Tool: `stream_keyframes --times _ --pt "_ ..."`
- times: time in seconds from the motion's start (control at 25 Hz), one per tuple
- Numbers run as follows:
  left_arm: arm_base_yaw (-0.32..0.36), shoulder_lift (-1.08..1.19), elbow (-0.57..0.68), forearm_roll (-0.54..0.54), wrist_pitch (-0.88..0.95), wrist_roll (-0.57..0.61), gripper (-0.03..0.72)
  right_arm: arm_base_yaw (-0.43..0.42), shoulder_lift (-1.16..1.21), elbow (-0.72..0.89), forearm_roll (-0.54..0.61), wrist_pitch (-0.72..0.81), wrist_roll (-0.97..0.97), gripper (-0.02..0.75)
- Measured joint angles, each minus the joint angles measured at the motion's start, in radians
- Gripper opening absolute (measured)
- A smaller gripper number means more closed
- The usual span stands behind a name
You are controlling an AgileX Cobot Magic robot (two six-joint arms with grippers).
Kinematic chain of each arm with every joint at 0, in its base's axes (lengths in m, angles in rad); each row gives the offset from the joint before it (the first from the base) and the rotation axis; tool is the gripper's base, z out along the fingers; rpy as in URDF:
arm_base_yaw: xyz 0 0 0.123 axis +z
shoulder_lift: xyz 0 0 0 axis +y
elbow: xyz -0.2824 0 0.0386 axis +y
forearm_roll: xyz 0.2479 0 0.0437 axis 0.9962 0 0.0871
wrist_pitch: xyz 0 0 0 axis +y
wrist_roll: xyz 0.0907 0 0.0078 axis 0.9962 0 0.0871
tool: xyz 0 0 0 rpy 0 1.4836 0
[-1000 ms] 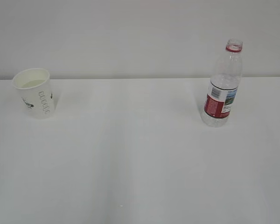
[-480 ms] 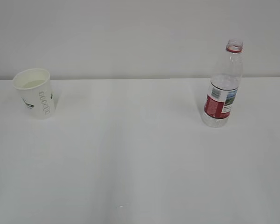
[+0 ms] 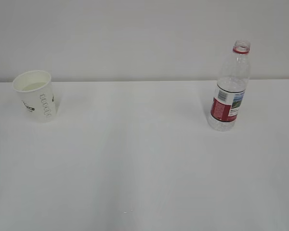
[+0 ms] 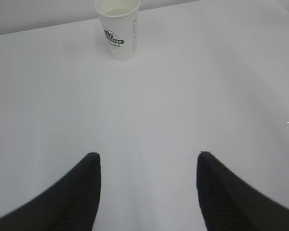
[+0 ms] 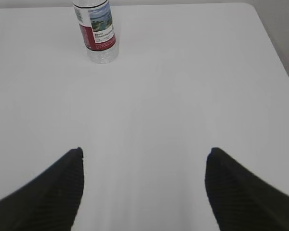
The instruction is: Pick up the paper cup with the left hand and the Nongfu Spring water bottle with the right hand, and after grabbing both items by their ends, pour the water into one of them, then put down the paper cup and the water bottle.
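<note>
The white paper cup stands upright at the far left of the white table, liquid showing inside it. In the left wrist view the paper cup is far ahead of my left gripper, which is open with only bare table between its fingers. The capless Nongfu Spring water bottle stands upright at the back right. In the right wrist view the bottle is far ahead and left of my right gripper, open and empty. Neither arm appears in the exterior view.
The white table ends at a pale wall behind the cup and bottle. Its right edge shows in the right wrist view.
The cup's lettering has not shifted on its side. The bottle stays put. No arm shows in the exterior frames.
</note>
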Motion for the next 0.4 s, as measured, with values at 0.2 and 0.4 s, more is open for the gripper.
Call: stream_keyframes --times 0.2,0.4 --pt "0.000 0.000 0.000 0.000 0.000 0.000 0.453 0.000 0.000 0.000 0.000 0.000 0.000 0.589" --pt "0.000 0.000 0.000 0.000 0.000 0.000 0.450 0.000 0.000 0.000 0.002 0.000 0.000 0.589"
